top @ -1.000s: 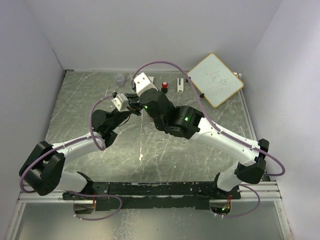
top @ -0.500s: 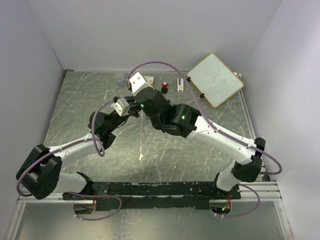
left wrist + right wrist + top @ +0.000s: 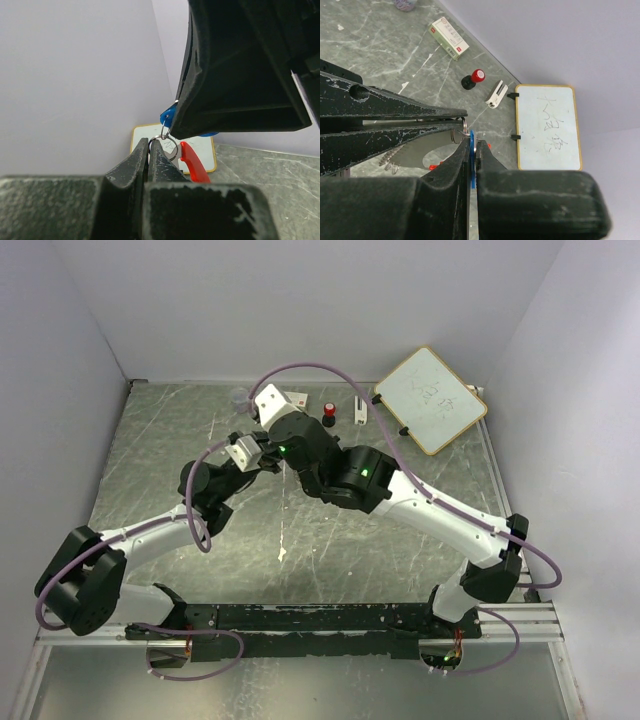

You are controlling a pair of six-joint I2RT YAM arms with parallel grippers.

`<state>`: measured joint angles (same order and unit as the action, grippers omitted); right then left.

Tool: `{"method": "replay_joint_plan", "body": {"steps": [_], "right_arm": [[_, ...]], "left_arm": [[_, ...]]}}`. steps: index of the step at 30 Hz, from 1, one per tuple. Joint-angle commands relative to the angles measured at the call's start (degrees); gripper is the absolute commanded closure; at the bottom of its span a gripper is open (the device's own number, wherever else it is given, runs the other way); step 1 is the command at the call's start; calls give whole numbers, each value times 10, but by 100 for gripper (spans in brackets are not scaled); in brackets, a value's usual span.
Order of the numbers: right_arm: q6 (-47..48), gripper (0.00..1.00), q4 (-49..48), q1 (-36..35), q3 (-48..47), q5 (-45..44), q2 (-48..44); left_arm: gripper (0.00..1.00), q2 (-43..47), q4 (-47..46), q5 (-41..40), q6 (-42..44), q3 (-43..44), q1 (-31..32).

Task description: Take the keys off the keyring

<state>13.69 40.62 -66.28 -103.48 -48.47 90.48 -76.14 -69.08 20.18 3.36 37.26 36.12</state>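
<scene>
Both grippers meet above the middle of the table. My left gripper (image 3: 148, 142) (image 3: 258, 452) is shut on the thin metal keyring (image 3: 162, 136), which also shows in the right wrist view (image 3: 465, 125). My right gripper (image 3: 471, 137) (image 3: 272, 454) is shut on the blue-headed key (image 3: 472, 161), whose blue head (image 3: 167, 116) hangs on the ring. The silver jagged-edged bunch (image 3: 415, 152) with its red strip (image 3: 192, 165) hangs from the ring under the left fingers (image 3: 395, 107). In the top view the keys are hidden by the two wrists.
A whiteboard (image 3: 430, 400) lies at the back right. A red-and-black knob (image 3: 328, 416), a white clip-like piece (image 3: 359, 410), a small white box (image 3: 296, 398) and a clear cup (image 3: 238, 395) stand along the back edge. Grey walls close in the table on three sides.
Both wrists have stayed about where they were while staying together. Neither grip shows any change.
</scene>
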Motion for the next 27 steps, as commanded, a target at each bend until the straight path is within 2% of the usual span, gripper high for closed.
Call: {"method": "replay_joint_plan", "body": {"steps": [1, 13, 17, 27], "right_arm": [[23, 100, -63, -5, -50, -43, -21], [-4, 100, -78, -6, 17, -43, -56], [-10, 100, -109, -6, 73, -33, -91], [-19, 100, -163, -6, 140, -18, -145]], "left_arm": [[93, -29, 104, -3, 17, -13, -7], [93, -10, 94, -47, -21, -14, -7], [93, 1, 69, -43, -48, -16, -7], [93, 11, -6, -22, -95, -33, -7]]}}
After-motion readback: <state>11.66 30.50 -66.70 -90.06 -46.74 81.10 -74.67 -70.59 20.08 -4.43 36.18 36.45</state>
